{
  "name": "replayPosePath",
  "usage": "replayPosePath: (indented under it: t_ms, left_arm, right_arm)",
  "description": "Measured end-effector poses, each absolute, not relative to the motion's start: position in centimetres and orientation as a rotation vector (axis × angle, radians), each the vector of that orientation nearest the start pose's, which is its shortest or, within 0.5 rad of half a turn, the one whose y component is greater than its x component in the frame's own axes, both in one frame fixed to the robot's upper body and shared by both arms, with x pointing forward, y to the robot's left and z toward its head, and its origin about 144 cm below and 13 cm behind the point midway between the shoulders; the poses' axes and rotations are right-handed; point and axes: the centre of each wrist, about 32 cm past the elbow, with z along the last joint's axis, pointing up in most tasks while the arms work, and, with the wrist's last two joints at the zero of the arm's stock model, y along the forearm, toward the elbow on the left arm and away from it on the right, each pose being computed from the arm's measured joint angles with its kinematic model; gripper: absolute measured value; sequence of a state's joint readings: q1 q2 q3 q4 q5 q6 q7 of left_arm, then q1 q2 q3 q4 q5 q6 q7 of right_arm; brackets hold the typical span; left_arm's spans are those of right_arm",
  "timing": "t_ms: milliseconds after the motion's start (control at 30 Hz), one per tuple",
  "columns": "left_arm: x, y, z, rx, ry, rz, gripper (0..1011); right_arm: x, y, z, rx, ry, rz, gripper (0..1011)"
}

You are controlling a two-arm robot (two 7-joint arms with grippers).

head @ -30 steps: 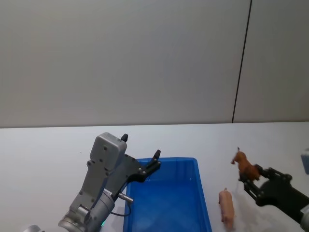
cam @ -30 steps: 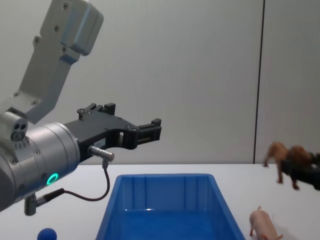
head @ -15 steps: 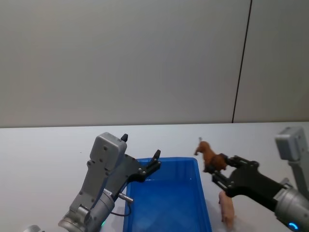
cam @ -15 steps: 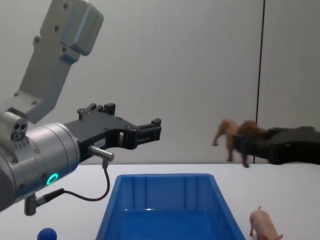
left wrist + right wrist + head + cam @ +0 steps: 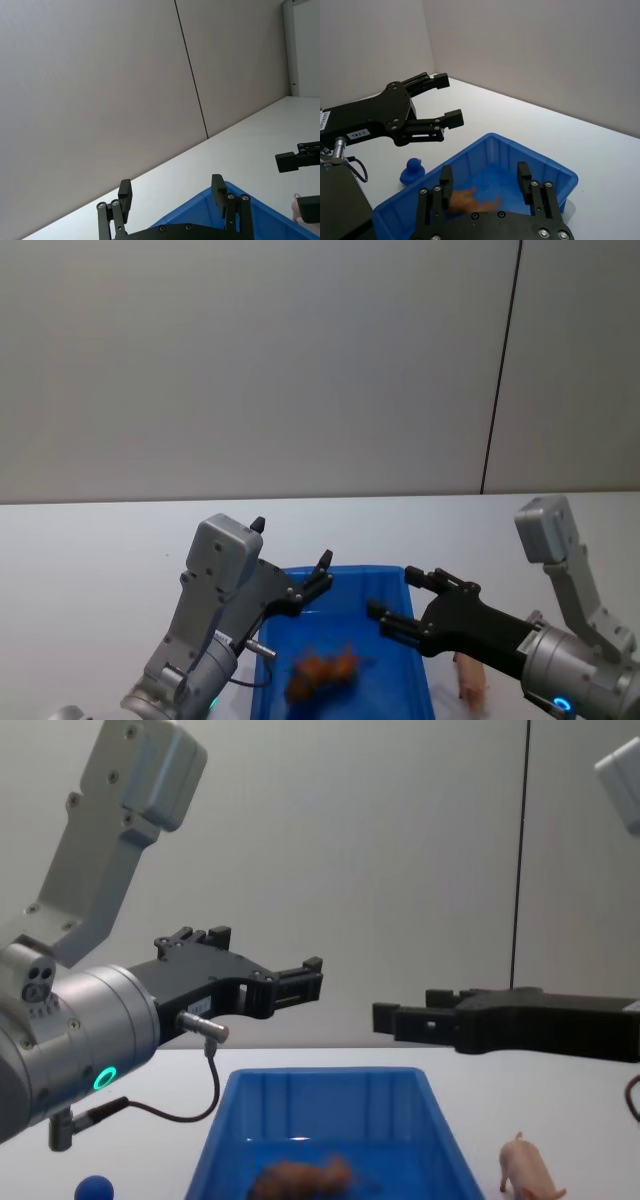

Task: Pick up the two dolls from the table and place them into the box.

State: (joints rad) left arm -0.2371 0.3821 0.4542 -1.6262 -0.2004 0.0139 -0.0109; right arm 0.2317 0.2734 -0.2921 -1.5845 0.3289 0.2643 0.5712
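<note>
Head, right pincer: the right pincer [image 5: 392, 592] hung spread and empty over the right side of the box [image 5: 340, 625].
Head, box: the brown doll [image 5: 322, 668] lay on the floor inside, and nothing else was seen in it.
Head, pig: the pig [image 5: 470, 685] sat on the desk [image 5: 100, 560] just outside the box's right wall. It was below and to the right of the right pincer, partly hidden by that arm. Its length seemed to run alongside the wall.
Head, left pincer: the left pincer [image 5: 291, 543] hovered spread over the box's far left corner, with the box between it and the pig.
Left wrist, left pincer: the left pincer [image 5: 171, 187] stood open and empty above the box [image 5: 200, 217].
Right wrist, box: the right pincer [image 5: 485, 172], fingers apart, looked down on the brown doll [image 5: 470, 200] in the box [image 5: 545, 167]. The left pincer [image 5: 451, 99] hung beyond. A rubber duck [image 5: 413, 167] lay on the desk [image 5: 530, 125] outside the box, on the left pincer's side.
Chest, pig: the pig [image 5: 527, 1170] stood on the desk [image 5: 580, 1140] right of the box [image 5: 330, 1100], well below the right pincer [image 5: 405, 1010].
Chest, rest: the left pincer [image 5: 312, 978] hung high over the box's left side, the brown doll [image 5: 300, 1178] lay inside, and the rubber duck [image 5: 95, 1188] sat on the desk to the left.
Chest, next move: the right arm looked the nearer to the pig. It would likely need to swing right and down, closing across the pig's width.
</note>
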Motion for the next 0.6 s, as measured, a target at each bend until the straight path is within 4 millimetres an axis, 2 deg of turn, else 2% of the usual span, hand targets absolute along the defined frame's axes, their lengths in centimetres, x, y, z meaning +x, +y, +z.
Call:
replayPosePath:
  t_ms: [167,300,600]
  left_arm:
    - [49.2,19.8,120.4,0.061,-0.268,1.124,1002]
    - [49.2,19.8,120.4,0.061,-0.267,1.124,1002]
    - [49.2,19.8,120.4,0.061,-0.268,1.124,1002]
  right_arm:
    - [50.9,-21.6,120.9,-0.058,0.097,-0.716,910]
    - [50.8,-22.1,120.8,-0.053,0.094,-0.743,1001]
    - [49.8,-24.3,120.3,-0.047,0.085,-0.838,1001]
